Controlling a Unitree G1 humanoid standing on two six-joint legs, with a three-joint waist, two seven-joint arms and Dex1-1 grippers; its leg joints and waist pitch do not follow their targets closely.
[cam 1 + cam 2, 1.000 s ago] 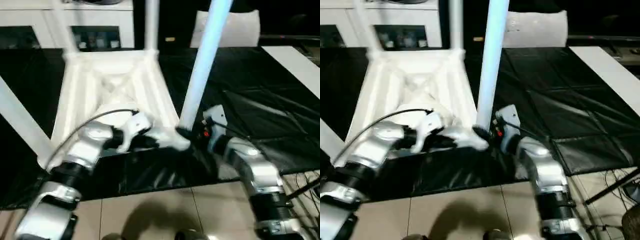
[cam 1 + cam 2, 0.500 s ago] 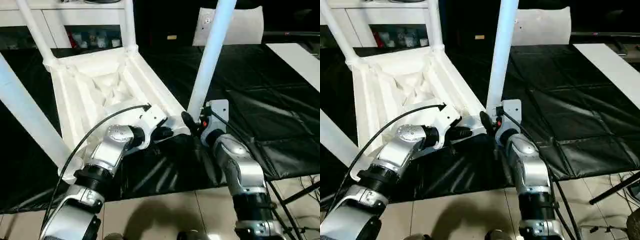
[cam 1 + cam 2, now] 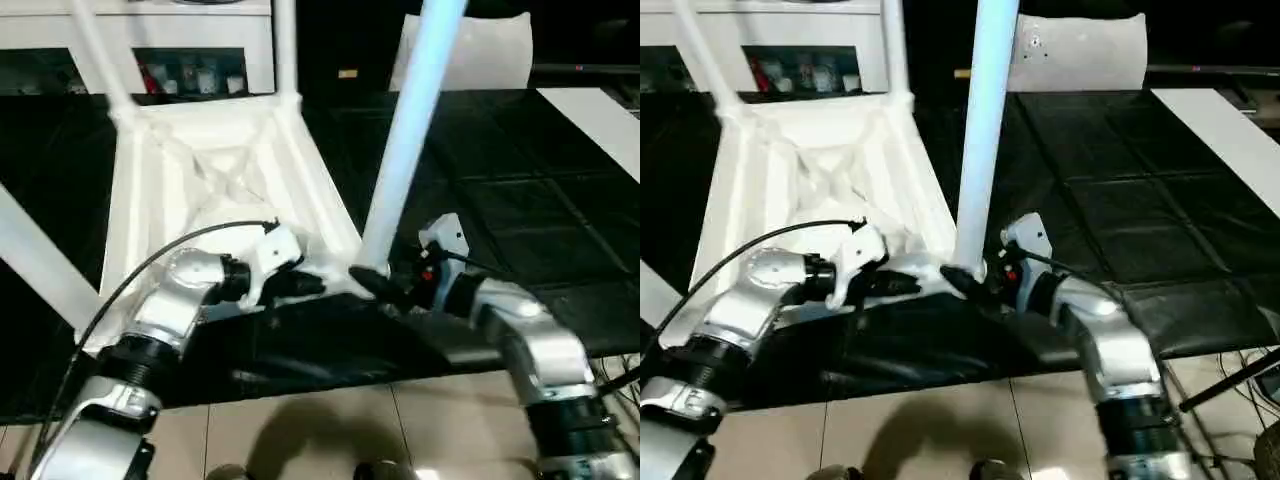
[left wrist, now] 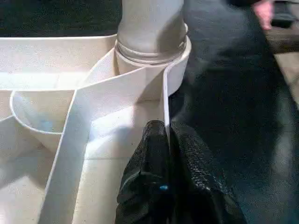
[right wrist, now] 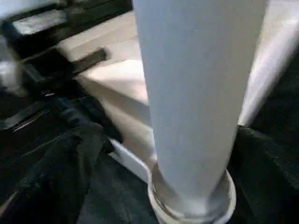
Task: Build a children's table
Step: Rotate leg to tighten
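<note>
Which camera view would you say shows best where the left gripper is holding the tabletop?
The left wrist view: the left gripper is shut on a thin rim wall of the tabletop, beside the corner socket that holds a leg. The eye views show that gripper from the side; the right wrist view shows mostly the leg.

Left claw (image 4: 163, 154) pinched closed; right claw (image 3: 385, 285) spread, forearms converging.

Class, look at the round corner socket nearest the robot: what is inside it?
A white tube leg stands upright in the corner socket of the upturned tabletop. The leg's lower end is hidden inside the socket.
</note>
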